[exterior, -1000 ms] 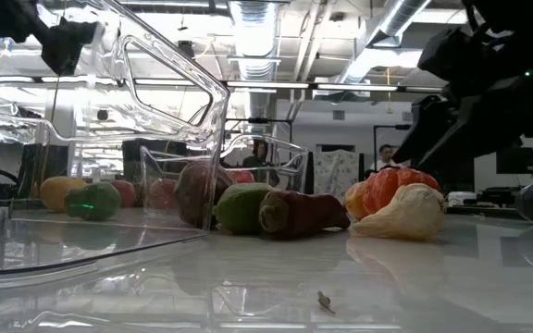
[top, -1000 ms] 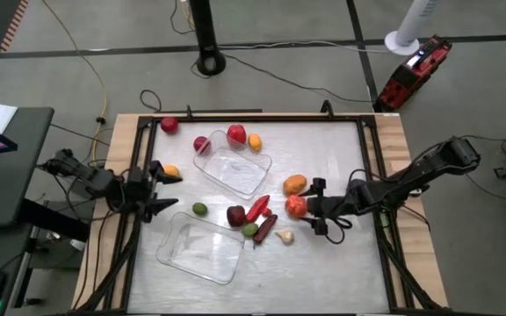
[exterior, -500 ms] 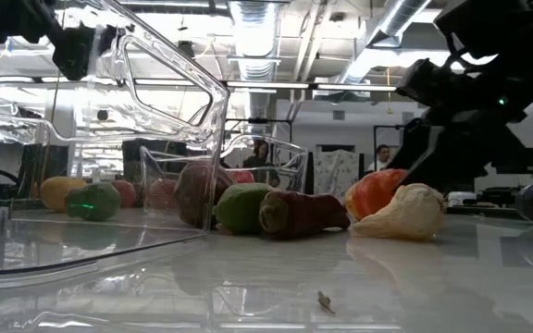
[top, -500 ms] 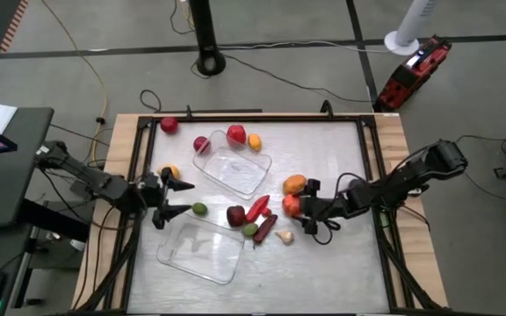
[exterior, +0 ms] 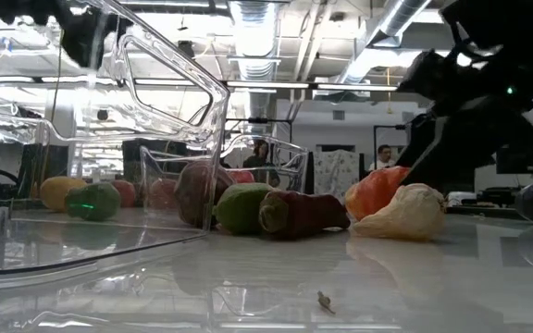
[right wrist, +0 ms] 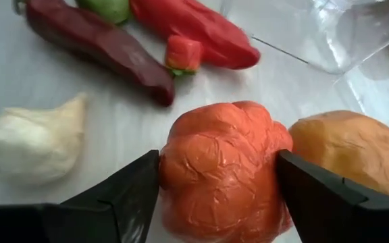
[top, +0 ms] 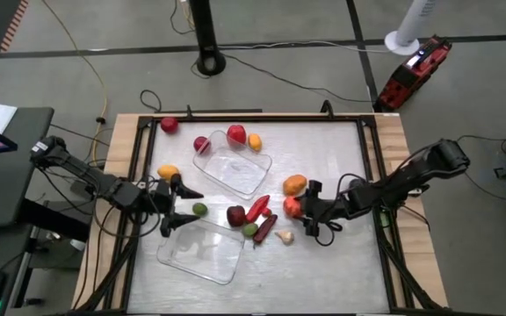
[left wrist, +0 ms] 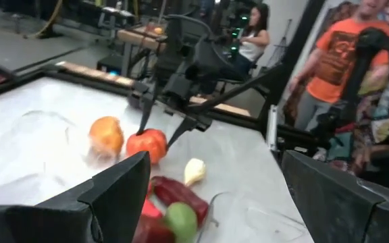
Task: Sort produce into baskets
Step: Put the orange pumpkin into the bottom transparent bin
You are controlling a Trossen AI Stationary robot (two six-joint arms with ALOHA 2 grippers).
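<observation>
Two clear baskets lie on the table, one far [top: 234, 167] and one near [top: 202, 248]. Produce lies loose between them. A red-orange tomato [top: 292, 207] rests on the table beside an orange piece [top: 295, 184], and my right gripper [top: 306, 208] is shut on it, coming from the table's right. My left gripper [top: 183, 204] hovers open and level over the table's left part, pointing right. A green lime [top: 199, 209] sits just off its fingertips, untouched. In the left wrist view the tomato [left wrist: 147, 144] shows between the right arm's fingers. My right gripper pinches the tomato between its two fingers [right wrist: 123, 196], one on each opposite side [right wrist: 171, 169]. The fingers slant down from the table's right. The tomato stands on the table, with the orange piece [right wrist: 346, 155] close against its far side.
A whitish garlic [top: 285, 236], a long maroon piece [top: 265, 226], a red pepper [top: 257, 207] and a green piece [top: 250, 230] lie just left of the tomato. More fruit [top: 236, 134] sits by the far basket. A black frame [top: 372, 167] edges the table. People stand beyond it.
My left gripper has travelled toward the table's right, staying level and open, and now stands close to the green lime. My right gripper has edged down and toward the table's left, onto the tomato. The produce has stayed in place.
</observation>
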